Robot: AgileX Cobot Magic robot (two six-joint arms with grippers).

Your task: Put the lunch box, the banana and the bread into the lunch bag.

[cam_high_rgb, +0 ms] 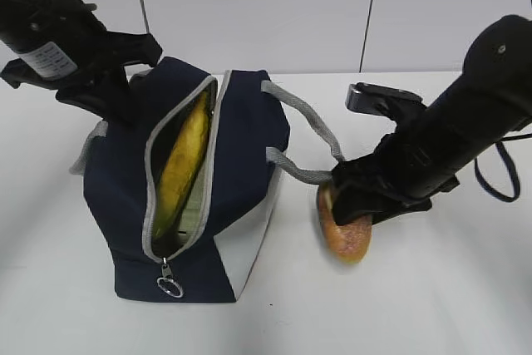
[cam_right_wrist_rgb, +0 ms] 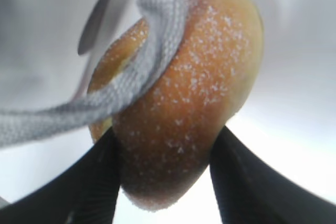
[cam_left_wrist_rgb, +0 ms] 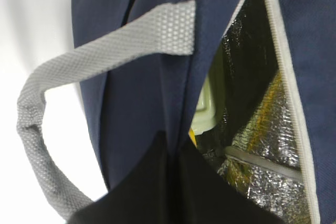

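No readable text anywhere — no brand, number or sign. Only a white label (cam_high_rgb: 47, 59) on the left arm (cam_high_rgb: 50, 31), far left — its print too small to make out.

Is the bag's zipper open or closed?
Open. The lunch bag gapes along its zipper, showing the banana and silver lining inside.

We see the lunch bag (cam_high_rgb: 133, 205), navy with a grey zipper and a white end panel, standing on the table with its zipper open. The banana (cam_high_rgb: 183, 164), yellow and curved, lies inside along the opening. The lunch box (cam_left_wrist_rgb: 206, 109) shows its pale green lid against the silver lining. The bread (cam_high_rgb: 345, 234), golden-brown and oval, is held in the right gripper just beside the bag, one grey handle draped across it.
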